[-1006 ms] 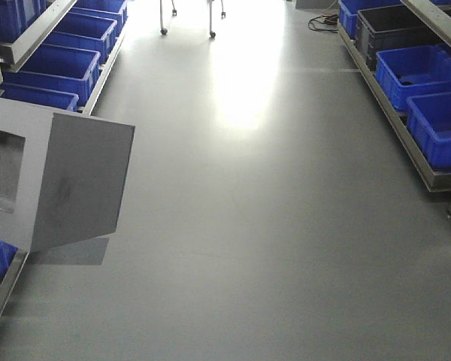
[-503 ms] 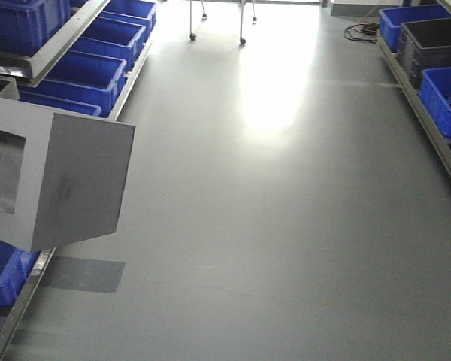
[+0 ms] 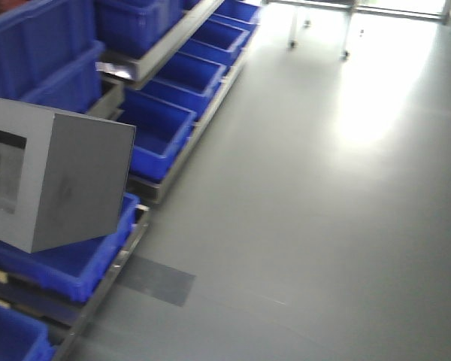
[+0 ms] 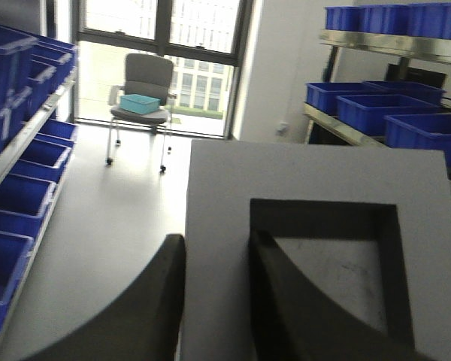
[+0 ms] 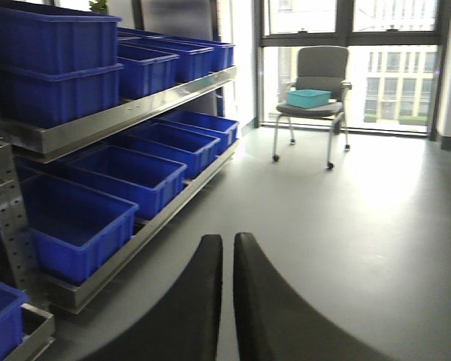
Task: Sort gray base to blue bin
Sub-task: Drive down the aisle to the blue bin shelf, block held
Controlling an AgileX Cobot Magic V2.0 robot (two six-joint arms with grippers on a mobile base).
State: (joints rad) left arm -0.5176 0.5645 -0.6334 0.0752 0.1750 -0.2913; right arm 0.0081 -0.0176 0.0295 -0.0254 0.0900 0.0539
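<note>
Closest to you, your left gripper (image 4: pixel 216 252) pinches one wall of the gray base (image 4: pixel 316 188): one finger sits outside the block and the other inside its square recess. The block hangs in the air at nine o'clock in the front view, slightly tilted. It looks stiff and matte, so it should not slip. Carried by one wall alone, it is probably light (a heavy block would likely sag more than this). That wall beside the recess seems the right place to hold, but expect the far end to swing if you turn sharply. Your right gripper (image 5: pixel 227 244) is empty, its fingers pressed nearly together, with open floor ahead of it.

Just under the block, at seven o'clock, lies the blue bin (image 3: pixel 98 267), open-topped and much wider than the block. Its near rim and the metal rack rail (image 3: pixel 109 289) are what you could clip on the way down. Above, at eleven o'clock, the upper shelf (image 3: pixel 161 53) with more bins overhangs, so headroom looks tight.

Farthest off, at one o'clock, a chair (image 4: pixel 139 83) carrying a teal tray (image 4: pixel 144 103) stands by the window, well apart from your path.
</note>
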